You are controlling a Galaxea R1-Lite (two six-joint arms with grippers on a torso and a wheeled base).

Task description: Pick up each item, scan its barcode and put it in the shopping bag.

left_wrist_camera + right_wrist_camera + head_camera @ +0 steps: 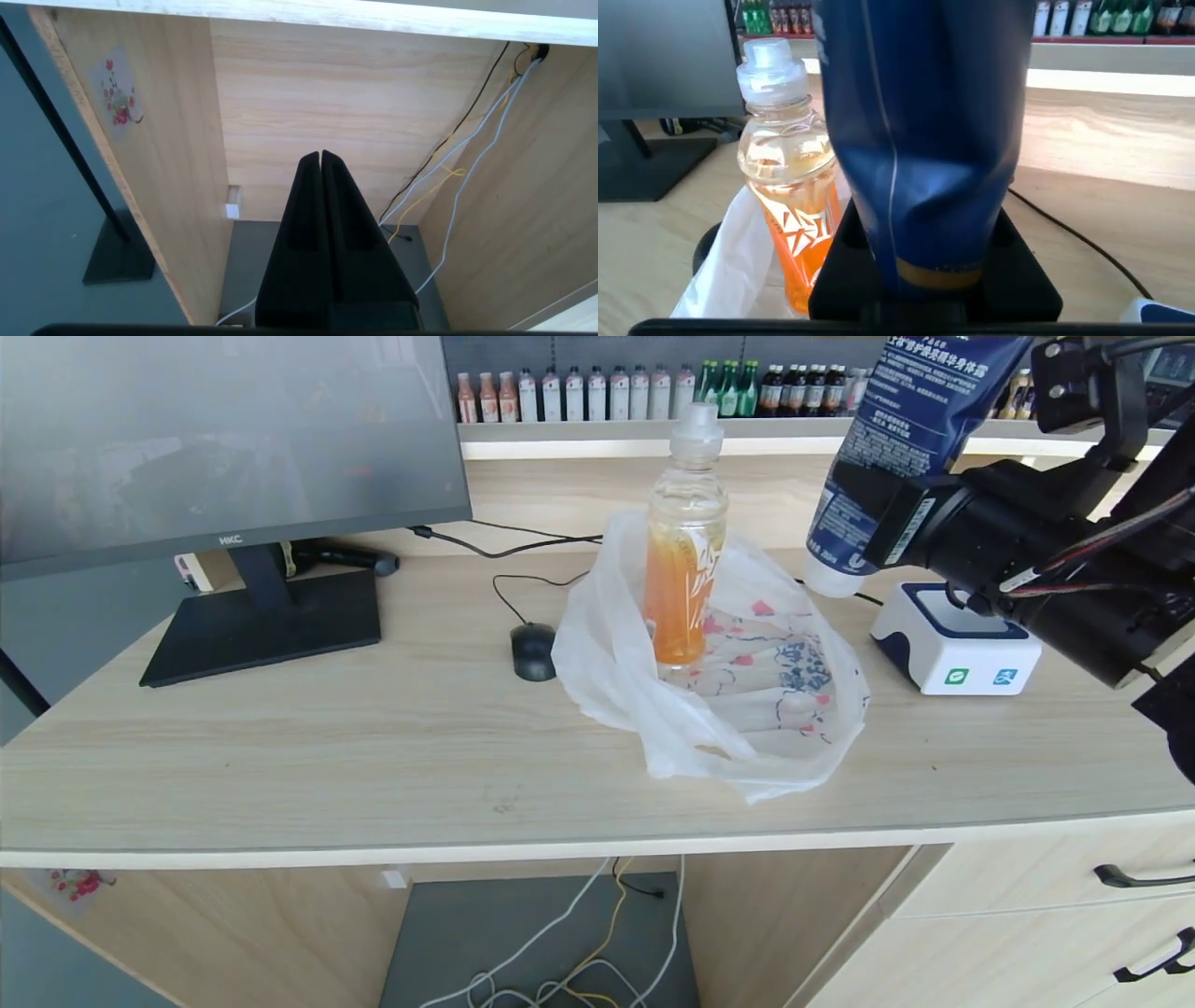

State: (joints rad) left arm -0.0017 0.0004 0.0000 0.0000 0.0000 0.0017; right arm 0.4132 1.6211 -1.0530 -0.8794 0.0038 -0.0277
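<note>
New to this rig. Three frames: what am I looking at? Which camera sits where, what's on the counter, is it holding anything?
It is a two-armed robot on wheels, and each arm ends in a two-finger gripper. The wide picture comes from a camera on its head, looking down at a wooden counter. The other two come from cameras on its wrists. On the counter are a monitor, a mouse, a white scanner box and a white shopping bag with a bottle of orange drink standing upright in it. The right gripper is shut on a blue tube, held cap down near the scanner box. The left gripper is shut and empty, below counter level.
</note>
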